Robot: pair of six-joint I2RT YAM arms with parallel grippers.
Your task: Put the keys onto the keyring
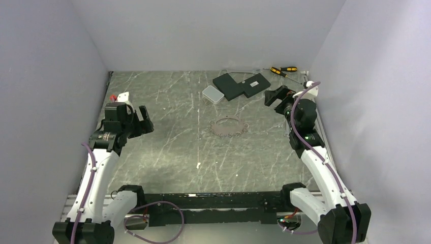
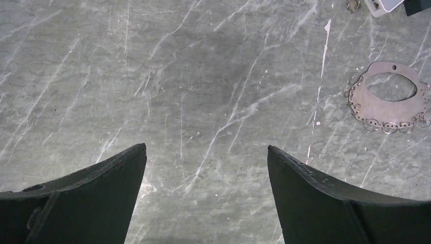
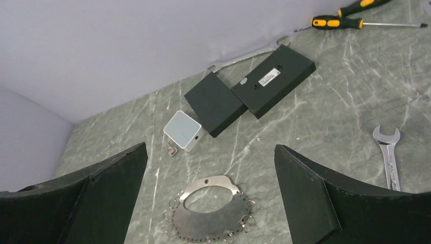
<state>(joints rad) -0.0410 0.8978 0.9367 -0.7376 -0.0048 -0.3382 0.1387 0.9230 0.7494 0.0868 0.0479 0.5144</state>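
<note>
In the left wrist view, the top edge cuts off the white box (image 2: pixel 386 5). In the right wrist view, the bottom edge cuts the keyring (image 3: pixel 208 226), and the right end effector (image 3: pixel 210 145) hides the end of the wrench (image 3: pixel 390 162).

Top external: looking down from high at the near edge, covering the whole desk (image 1: pixel 167 152).
Left wrist: facing down, near the desk.
Right wrist: tilting toward the back wall (image 3: pixel 101 51).
Shared: showing the keyring (image 1: pixel 228 133).
</note>
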